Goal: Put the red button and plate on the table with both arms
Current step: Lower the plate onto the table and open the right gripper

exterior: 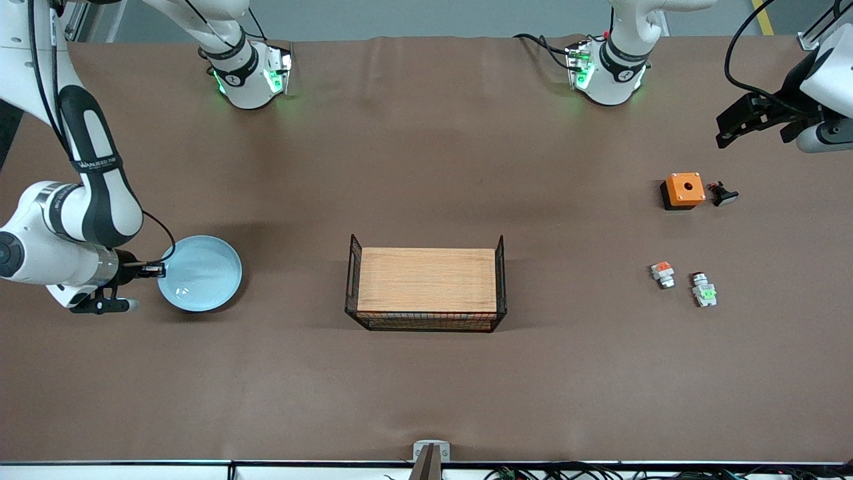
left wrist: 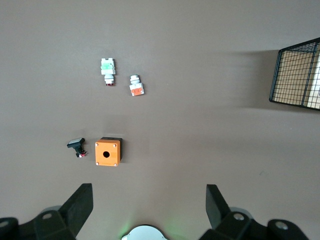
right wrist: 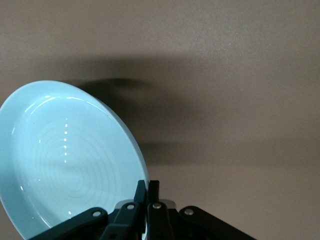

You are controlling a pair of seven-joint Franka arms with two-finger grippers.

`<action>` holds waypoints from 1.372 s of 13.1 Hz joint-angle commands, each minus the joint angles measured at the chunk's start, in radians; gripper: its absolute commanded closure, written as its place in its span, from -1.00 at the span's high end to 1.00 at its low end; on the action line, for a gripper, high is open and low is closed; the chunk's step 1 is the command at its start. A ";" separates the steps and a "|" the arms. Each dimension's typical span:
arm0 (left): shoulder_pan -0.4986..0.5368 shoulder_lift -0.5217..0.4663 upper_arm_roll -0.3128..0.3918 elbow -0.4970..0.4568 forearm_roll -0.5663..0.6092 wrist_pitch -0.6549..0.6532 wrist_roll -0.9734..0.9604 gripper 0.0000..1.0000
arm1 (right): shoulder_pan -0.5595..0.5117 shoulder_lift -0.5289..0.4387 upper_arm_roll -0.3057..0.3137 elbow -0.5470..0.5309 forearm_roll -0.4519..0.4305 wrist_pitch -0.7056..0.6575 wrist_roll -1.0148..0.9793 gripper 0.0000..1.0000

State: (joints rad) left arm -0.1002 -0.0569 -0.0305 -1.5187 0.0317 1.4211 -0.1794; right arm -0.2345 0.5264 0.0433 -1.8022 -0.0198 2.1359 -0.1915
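While the right gripper [exterior: 158,270] pinches the rim of the plate [exterior: 200,273] at the right arm's end of the table [exterior: 426,387], the plate looks tilted, seemingly not yet released. Left gripper [left wrist: 147,202] spread wide, empty, hovering over the orange box [exterior: 684,190]. Red button [exterior: 703,291] (green block) already lies on the table, beside the orange-block part [exterior: 663,273]. Judged: only the plate remains.
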 commanded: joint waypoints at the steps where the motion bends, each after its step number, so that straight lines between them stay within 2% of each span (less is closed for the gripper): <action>1: -0.003 -0.011 0.009 -0.011 -0.016 0.022 -0.006 0.99 | -0.019 0.038 0.018 0.001 0.015 0.041 -0.022 -1.00; 5: -0.001 -0.009 0.008 -0.011 -0.019 0.036 -0.006 0.99 | -0.028 0.089 0.018 0.001 0.015 0.096 -0.038 -0.96; 6: -0.001 -0.008 0.008 -0.014 -0.019 0.044 0.000 0.99 | -0.029 0.096 0.018 0.001 0.015 0.113 -0.048 -0.92; 7: -0.001 0.000 0.008 -0.014 -0.019 0.044 0.006 0.99 | -0.034 0.101 0.018 0.003 0.015 0.118 -0.048 -0.79; 8: -0.003 0.003 0.008 -0.015 -0.019 0.044 0.011 0.99 | -0.034 0.101 0.018 0.003 0.015 0.113 -0.045 -0.55; 10: -0.004 0.003 0.004 -0.017 -0.019 0.041 0.014 0.99 | -0.028 0.096 0.018 0.004 0.015 0.107 -0.033 0.16; 11: -0.006 0.003 0.004 -0.018 -0.019 0.036 0.015 0.99 | -0.026 0.087 0.018 0.004 0.015 0.101 -0.034 0.76; 12: -0.006 0.000 0.003 -0.021 -0.019 0.029 0.015 0.99 | -0.022 0.073 0.018 0.004 0.015 0.095 -0.034 0.97; 15: -0.004 0.002 0.003 -0.024 -0.019 0.025 0.057 0.99 | -0.003 -0.031 0.021 0.004 0.015 -0.008 -0.011 0.96; 18: -0.006 -0.001 0.001 -0.028 -0.019 0.024 0.058 0.99 | 0.059 -0.136 0.021 0.003 0.006 -0.114 0.163 0.96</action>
State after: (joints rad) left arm -0.1046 -0.0456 -0.0303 -1.5381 0.0316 1.4499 -0.1393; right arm -0.2161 0.4767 0.0652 -1.7713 -0.0184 2.0800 -0.1170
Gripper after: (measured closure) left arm 0.004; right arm 0.018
